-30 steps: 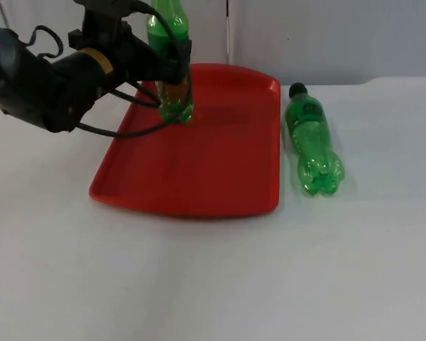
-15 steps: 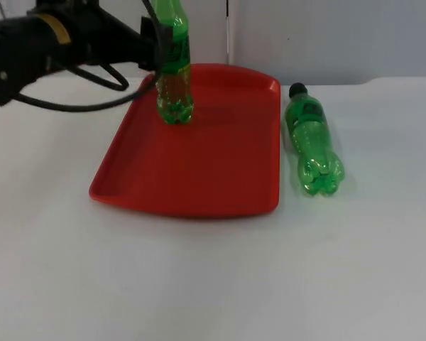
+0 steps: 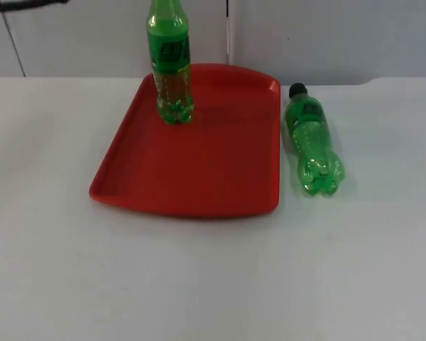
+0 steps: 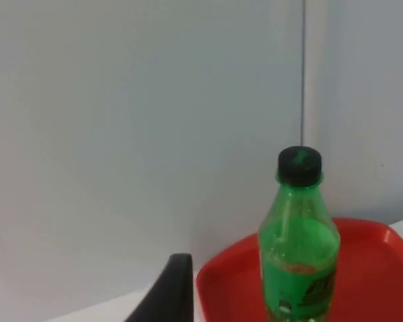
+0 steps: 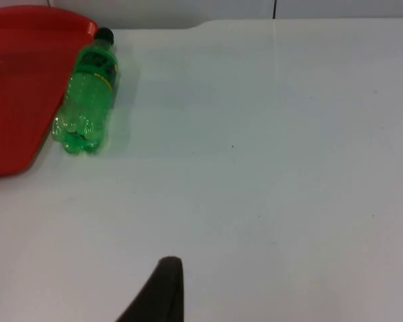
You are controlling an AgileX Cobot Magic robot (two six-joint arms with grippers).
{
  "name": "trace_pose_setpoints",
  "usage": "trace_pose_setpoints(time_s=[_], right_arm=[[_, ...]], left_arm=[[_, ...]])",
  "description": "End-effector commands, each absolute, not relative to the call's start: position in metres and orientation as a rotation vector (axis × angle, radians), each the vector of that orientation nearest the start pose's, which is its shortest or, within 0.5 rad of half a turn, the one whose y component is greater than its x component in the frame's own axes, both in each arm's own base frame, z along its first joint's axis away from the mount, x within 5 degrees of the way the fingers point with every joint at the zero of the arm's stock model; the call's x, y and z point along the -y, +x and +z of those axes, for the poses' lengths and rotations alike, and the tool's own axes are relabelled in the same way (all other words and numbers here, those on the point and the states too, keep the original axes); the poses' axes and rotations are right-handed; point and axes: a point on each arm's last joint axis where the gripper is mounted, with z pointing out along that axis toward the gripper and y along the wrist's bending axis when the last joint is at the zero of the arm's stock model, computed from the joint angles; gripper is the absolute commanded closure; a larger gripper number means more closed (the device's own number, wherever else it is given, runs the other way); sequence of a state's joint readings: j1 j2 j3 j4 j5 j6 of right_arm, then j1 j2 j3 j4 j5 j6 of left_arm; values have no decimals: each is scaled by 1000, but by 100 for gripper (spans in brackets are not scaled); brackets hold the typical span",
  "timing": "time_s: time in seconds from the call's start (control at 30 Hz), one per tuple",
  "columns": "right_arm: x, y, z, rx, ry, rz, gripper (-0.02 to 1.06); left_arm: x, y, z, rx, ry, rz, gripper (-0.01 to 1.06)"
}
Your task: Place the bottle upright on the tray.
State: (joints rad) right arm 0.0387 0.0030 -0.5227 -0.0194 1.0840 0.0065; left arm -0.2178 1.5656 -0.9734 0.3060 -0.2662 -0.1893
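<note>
A green bottle (image 3: 172, 78) with a dark cap stands upright and free near the back left corner of the red tray (image 3: 199, 170). The left wrist view looks at this bottle (image 4: 299, 255) on the tray (image 4: 369, 268) from some distance; my left gripper (image 4: 174, 295) is drawn back from it, beyond the tray's left side, touching nothing. A second green bottle (image 3: 312, 138) lies on its side on the table just right of the tray, cap toward the wall. My right gripper (image 5: 162, 288) waits well to the right of that lying bottle (image 5: 87, 94), above bare table.
The grey partition wall (image 3: 326, 35) runs right behind the tray. White table top (image 3: 199, 284) stretches in front of the tray and to the right of the lying bottle. The tray's edge (image 5: 20, 87) appears in the right wrist view.
The left arm has let go of the upright bottle and pulled back to the upper left, almost out of the top view. The bottle stays standing on the tray. The lying bottle has not moved.
</note>
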Motion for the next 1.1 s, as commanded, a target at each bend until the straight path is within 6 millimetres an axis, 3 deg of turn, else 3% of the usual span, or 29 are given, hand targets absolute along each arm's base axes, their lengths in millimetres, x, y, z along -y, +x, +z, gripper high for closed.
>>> trace_pose_setpoints(time_s=[0.0,0.43,0.73,1.07], right_arm=[[2,-7,280,-2045,-22,2,0],[2,-7,280,-2045,-22,2,0],[2,-7,280,-2045,-22,2,0],[2,-7,280,-2045,-22,2,0]], left_arm=[[81,336,290,-1819,323,-150,0],[66,298,331,-1869,204,-143,0],[60,281,344,-1902,159,-137,0],[84,261,351,-1913,275,-173,0]])
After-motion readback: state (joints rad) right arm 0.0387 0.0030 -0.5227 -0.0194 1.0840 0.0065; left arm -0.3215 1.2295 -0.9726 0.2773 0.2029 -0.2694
